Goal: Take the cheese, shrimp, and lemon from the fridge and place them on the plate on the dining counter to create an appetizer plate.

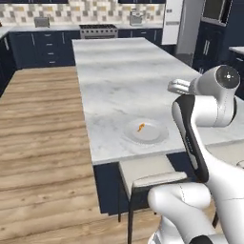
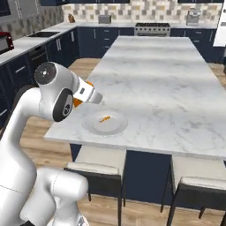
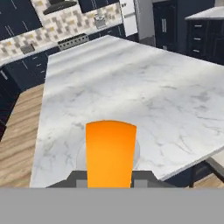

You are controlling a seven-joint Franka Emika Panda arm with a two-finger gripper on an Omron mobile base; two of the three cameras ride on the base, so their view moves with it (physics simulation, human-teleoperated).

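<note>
Looking over the arm from the left base view, you see the long white grey-veined marble dining counter [image 1: 124,81] on its navy base, and near its front edge the round shallow white plate [image 1: 146,132]. A tiny curved orange shrimp sliver [image 1: 140,127] lies on the plate, close to its middle. The white arm's wrist stands to the right of the plate, above the counter; from here you cannot tell how the claw stands.

In the right base view, the plate [image 2: 105,122] sits at the counter's [image 2: 159,79] near left corner with the shrimp [image 2: 104,119] on it. The two-finger gripper [image 2: 86,93] hangs up and to the left of the plate, clear of it, with the orange wedge-shaped cheese block [image 2: 79,101] showing at its tip.

In the hand view, the gripper [image 3: 110,177] has its dark finger tips pressed against both sides of the cheese [image 3: 110,154], clamped on it at a narrow opening. The cheese stands upright between them and covers most of the plate [image 3: 79,156] beneath; you see only the plate's pale rim on either side. The counter [image 3: 144,87] stretches away beyond it.
</note>
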